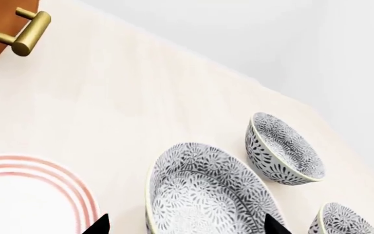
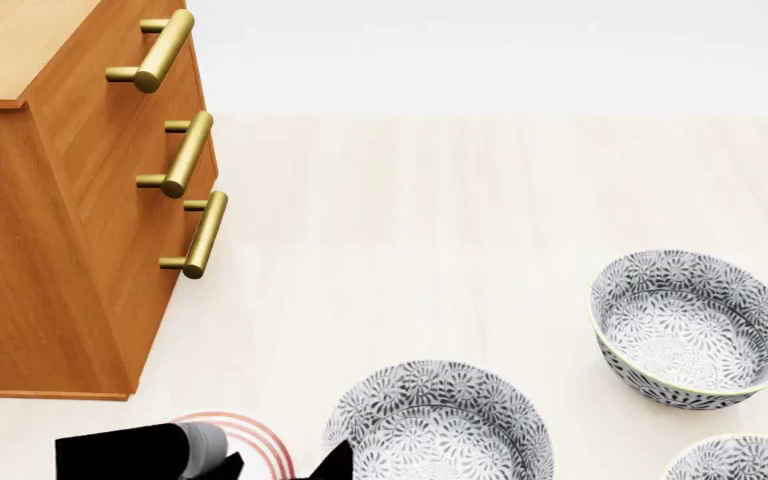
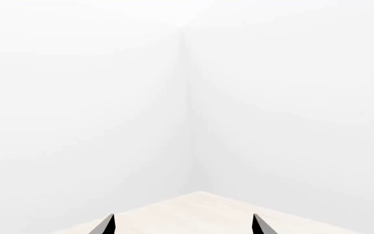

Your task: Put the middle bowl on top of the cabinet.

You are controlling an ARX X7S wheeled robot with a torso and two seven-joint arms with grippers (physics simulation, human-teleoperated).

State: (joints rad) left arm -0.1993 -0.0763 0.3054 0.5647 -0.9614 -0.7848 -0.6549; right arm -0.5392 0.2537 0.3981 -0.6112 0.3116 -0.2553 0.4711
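Observation:
Three alike grey-and-white floral bowls stand on the pale wooden surface. The middle bowl (image 2: 440,425) (image 1: 206,192) is the one nearest the cabinet. My left gripper (image 2: 284,465) (image 1: 187,226) is open and straddles that bowl's rim on the cabinet side, one black fingertip (image 1: 99,225) outside the bowl and the other over its inside. It holds nothing. The orange-brown cabinet (image 2: 77,260) stands at the left with three brass handles; one handle (image 1: 28,31) shows in the left wrist view. My right gripper (image 3: 183,225) is open and empty, facing a bare white corner.
A white plate with pink rings (image 2: 253,432) (image 1: 25,195) lies under my left gripper, beside the middle bowl. A second bowl (image 2: 694,330) (image 1: 284,148) stands farther right, and a third (image 2: 744,462) (image 1: 346,222) is cut off by the frame edge.

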